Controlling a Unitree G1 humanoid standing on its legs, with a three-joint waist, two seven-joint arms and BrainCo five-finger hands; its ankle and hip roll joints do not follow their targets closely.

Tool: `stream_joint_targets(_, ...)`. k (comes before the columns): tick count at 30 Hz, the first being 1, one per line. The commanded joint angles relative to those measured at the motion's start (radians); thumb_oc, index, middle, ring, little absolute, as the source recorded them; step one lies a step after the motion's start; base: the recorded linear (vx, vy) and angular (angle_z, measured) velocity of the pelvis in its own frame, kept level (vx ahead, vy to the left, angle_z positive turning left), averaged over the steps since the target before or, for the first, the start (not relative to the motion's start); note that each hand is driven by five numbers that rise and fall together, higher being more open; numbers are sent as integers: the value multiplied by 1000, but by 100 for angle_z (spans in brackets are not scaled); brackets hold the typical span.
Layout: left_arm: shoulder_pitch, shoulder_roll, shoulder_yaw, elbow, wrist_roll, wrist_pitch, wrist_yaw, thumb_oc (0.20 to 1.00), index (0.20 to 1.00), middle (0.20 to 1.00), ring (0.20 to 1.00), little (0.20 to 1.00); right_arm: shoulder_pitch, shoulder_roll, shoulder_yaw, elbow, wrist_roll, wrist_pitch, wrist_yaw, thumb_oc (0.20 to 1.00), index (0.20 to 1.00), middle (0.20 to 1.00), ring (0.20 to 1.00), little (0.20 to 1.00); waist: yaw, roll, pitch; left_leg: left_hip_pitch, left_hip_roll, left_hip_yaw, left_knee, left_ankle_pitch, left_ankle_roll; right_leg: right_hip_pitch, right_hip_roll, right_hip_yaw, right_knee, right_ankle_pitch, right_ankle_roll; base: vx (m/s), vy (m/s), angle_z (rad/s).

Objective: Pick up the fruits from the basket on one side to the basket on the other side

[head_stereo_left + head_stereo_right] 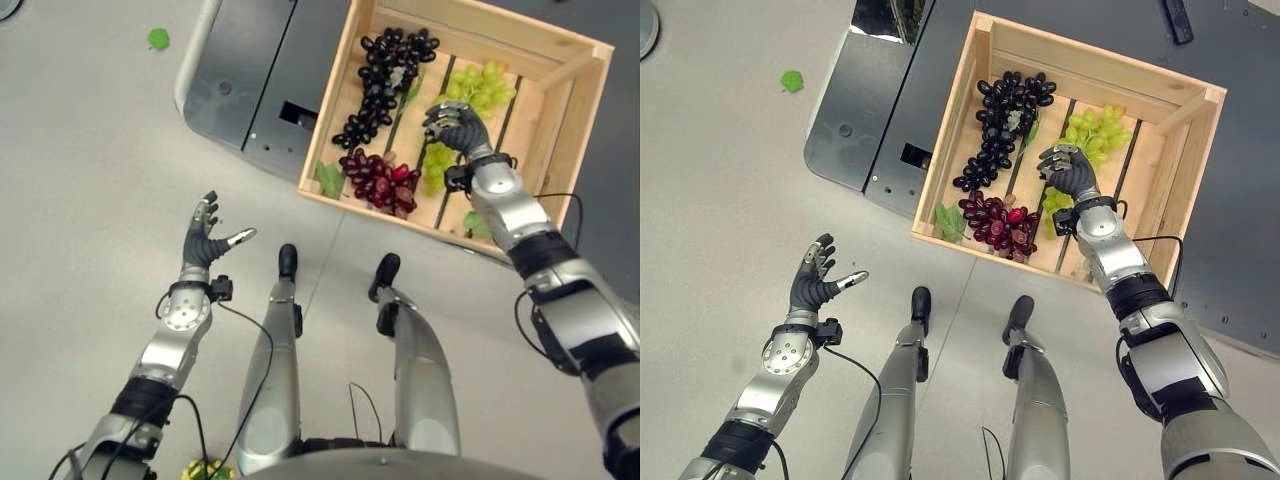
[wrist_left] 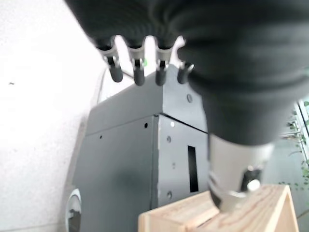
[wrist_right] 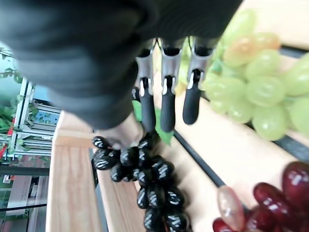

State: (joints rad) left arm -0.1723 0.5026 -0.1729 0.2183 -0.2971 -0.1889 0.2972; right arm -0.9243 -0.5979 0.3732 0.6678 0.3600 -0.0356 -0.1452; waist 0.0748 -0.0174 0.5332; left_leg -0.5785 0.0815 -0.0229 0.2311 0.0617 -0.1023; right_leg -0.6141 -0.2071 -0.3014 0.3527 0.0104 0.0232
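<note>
A wooden crate on a dark grey metal cart ahead holds a black grape bunch, a green grape bunch and a red grape bunch. My right hand hovers inside the crate just over the green grapes, between them and the black bunch. In the right wrist view its fingers hang fairly straight with nothing between them, above the black grapes and beside the green grapes. My left hand is open over the bare floor, well left of the crate.
A dark grey metal housing lies against the crate's left side. One loose green leaf sits on the floor far left, another leaf in the crate's near corner. The cart's top runs on right of the crate.
</note>
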Motion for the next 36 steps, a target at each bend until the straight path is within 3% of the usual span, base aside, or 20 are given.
stream_joint_targets(1,20,35,30,-56,34,-30,-9,1000,1000,1000,1000,1000,21,-207,15,-203,-285,-27,-7,1000,1000,1000,1000,1000,-4,15,-13,34,-29,-2,-53,16,28,84,2,-8,15,-93,95,29,-26,11)
stream_joint_targets(2,24,36,41,-65,51,-40,-4,1000,1000,1000,1000,1000,52,-279,7,-258,-452,-33,-60,1000,1000,1000,1000,1000,-9,15,-13,37,-28,-4,-59,19,27,87,-1,-11,15,-93,97,29,-25,14)
stream_joint_targets(3,20,45,40,-72,78,-64,-8,1000,1000,1000,1000,1000,97,-405,-1,-272,-681,-30,-90,1000,1000,1000,1000,1000,-4,23,-13,47,-34,-14,-70,23,25,95,-6,-18,17,-95,102,29,-24,13)
stream_joint_targets(5,16,47,32,-76,90,-77,-6,1000,1000,1000,1000,1000,104,-455,-15,-241,-748,-18,-127,1000,1000,1000,1000,1000,-1,30,-13,49,-38,-22,-75,26,23,100,-10,-23,17,-95,104,12,-2,23)
stream_joint_targets(6,13,58,27,-72,92,-78,-7,1000,1000,1000,1000,1000,69,-532,28,-227,-866,-5,-122,1000,1000,1000,1000,1000,7,30,-13,51,-40,-23,-78,28,23,100,-12,-26,18,-95,106,7,11,27)
stream_joint_targets(7,14,56,29,-72,92,-78,-7,1000,1000,1000,1000,1000,62,-532,35,-224,-866,-4,-122,1000,1000,1000,1000,1000,4,31,-13,51,-40,-23,-79,28,23,100,-12,-26,18,-95,106,9,22,16)
stream_joint_targets(9,13,66,12,-73,121,-68,-4,1000,1000,1000,1000,1000,18,-637,134,-197,-1069,30,-122,1000,1000,1000,1000,1000,13,26,-13,53,-42,-24,-75,25,25,102,-12,-29,21,-98,109,7,12,2)
stream_joint_targets(12,14,72,11,-73,141,-56,-4,1000,1000,1000,1000,1000,-26,-703,206,-219,-1186,40,-82,1000,1000,1000,1000,1000,14,17,-13,47,-42,-29,-71,26,22,101,-13,-33,18,-99,109,0,0,0)
stream_joint_targets(22,15,68,-10,-67,144,-55,-11,1000,1000,1000,1000,1000,-229,-729,457,-150,-1324,58,-24,1000,1000,1000,1000,1000,28,7,-13,26,-39,-40,-63,33,15,92,-6,-38,19,-102,106,0,0,0)
stream_joint_targets(36,5,42,-14,-62,136,-56,-1,1000,1000,1000,1000,1000,-240,-660,474,-163,-1314,56,-25,1000,1000,1000,1000,1000,29,13,-13,-14,-39,-47,-50,36,13,56,-2,-39,29,-107,100,2,-1,2)
